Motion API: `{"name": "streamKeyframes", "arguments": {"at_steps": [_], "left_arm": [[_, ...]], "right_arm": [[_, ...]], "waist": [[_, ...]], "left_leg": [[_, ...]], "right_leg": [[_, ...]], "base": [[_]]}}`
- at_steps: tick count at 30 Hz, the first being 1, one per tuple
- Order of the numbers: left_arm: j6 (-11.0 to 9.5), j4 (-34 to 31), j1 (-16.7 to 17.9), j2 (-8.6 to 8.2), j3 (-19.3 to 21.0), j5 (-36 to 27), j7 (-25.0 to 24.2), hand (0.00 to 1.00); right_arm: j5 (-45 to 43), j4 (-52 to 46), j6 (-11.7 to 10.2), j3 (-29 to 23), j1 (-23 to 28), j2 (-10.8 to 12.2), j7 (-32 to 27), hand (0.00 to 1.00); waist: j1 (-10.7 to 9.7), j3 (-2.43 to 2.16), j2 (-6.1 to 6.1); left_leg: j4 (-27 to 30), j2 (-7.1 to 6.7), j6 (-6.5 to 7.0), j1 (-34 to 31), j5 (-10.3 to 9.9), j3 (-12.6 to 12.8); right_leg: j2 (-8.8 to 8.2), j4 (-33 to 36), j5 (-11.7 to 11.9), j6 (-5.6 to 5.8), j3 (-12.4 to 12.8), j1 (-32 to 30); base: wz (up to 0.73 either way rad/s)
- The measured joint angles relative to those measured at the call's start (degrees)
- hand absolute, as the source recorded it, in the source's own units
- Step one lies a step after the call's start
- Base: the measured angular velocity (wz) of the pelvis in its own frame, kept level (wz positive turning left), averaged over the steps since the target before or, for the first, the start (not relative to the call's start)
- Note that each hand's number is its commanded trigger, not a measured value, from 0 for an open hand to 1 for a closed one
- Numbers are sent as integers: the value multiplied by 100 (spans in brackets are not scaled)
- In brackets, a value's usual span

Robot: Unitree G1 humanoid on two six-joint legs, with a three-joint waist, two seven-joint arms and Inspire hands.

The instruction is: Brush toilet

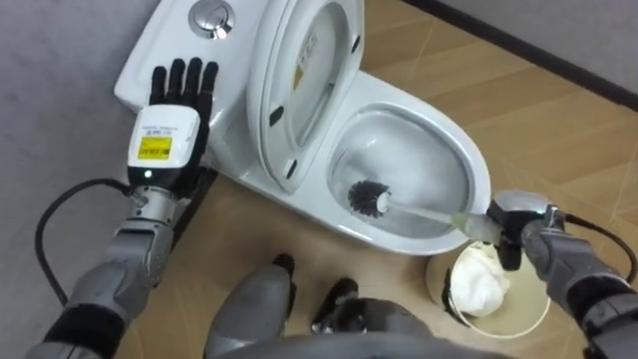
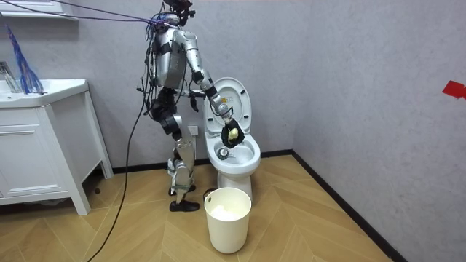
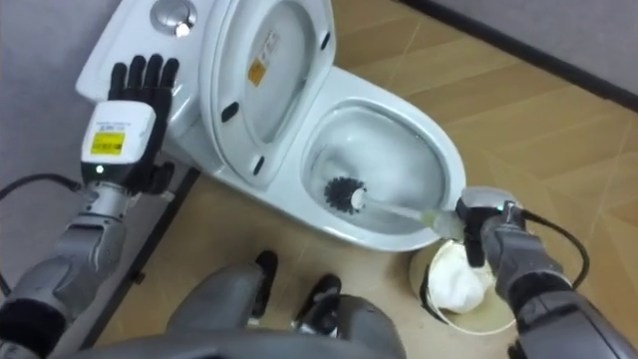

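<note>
- The brush (image 1: pixel 371 196) handle's end is hidden inside the right hand (image 1: pixel 516 217).
- The forearm covers part of the bin (image 1: pixel 518 321).
- The top edge cuts off the toilet (image 1: pixel 399 95) tank.

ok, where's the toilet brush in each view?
Left eye view: toilet brush head-down in the bowl, right of centre, handle in the right hand.
Right eye view: toilet brush at centre, in the bowl.
Room view: toilet brush mid-picture, under the right hand, over the bowl.
Shared landmark: the raised lid right behind it.

toilet (image 1: pixel 404 95) white | brush (image 1: pixel 369 196) black head, pale handle | floor (image 1: pixel 558 130) herringbone wood
</note>
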Motion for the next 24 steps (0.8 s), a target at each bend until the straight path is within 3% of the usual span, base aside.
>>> {"name": "streamKeyframes", "arguments": {"at_steps": [3,5,7,10,15,17,19,24], "left_arm": [[-1,-51,-164,-2,-94,-10,77,0],[0,-131,-214,0,-108,-20,138,0],[-1,-163,-256,13,-138,-58,305,0],[0,-192,-274,31,-223,-101,357,0],[5,-195,-348,221,-416,-314,540,0],[10,-195,-394,224,-455,-477,563,0],[90,-136,-400,253,-455,-734,474,0],[432,-17,-297,538,-475,-904,325,0]], "right_arm": [[147,19,48,161,-216,-62,-13,100],[162,25,92,256,-373,-69,-92,100],[214,141,163,371,-655,-80,-180,100],[247,263,220,494,-791,-170,-219,100],[395,393,461,828,-1072,-295,-224,100],[481,410,531,950,-1187,-380,-225,100],[493,410,594,993,-1282,-421,-228,100],[1022,456,764,1076,-1350,-571,-317,100]], "waist": [[198,29,9],[212,35,16],[247,77,0],[349,102,-8],[450,132,3],[533,168,25],[541,192,29],[647,208,18]], "left_leg": [[161,-38,-5,-342,-2,-28],[280,-98,-18,-564,5,-96],[456,-160,-28,-817,2,-165],[599,-211,-30,-974,-1,-165],[1021,-287,9,-1462,-64,-184],[1131,-297,16,-1578,-92,-180],[1159,-337,18,-1695,-94,-204],[1358,-401,3,-2151,-131,-354]], "right_leg": [[-91,299,-81,-48,-27,-381],[-186,528,-166,-68,-99,-604],[-280,768,-257,-93,-161,-838],[-383,966,-352,-94,-240,-957],[-569,1408,-548,-110,-473,-1292],[-607,1523,-582,-129,-491,-1395],[-666,1629,-618,-131,-523,-1499],[-725,1805,-647,-153,-693,-1836]], "base": [[10],[24],[22],[22],[26],[0],[11],[15]]}}
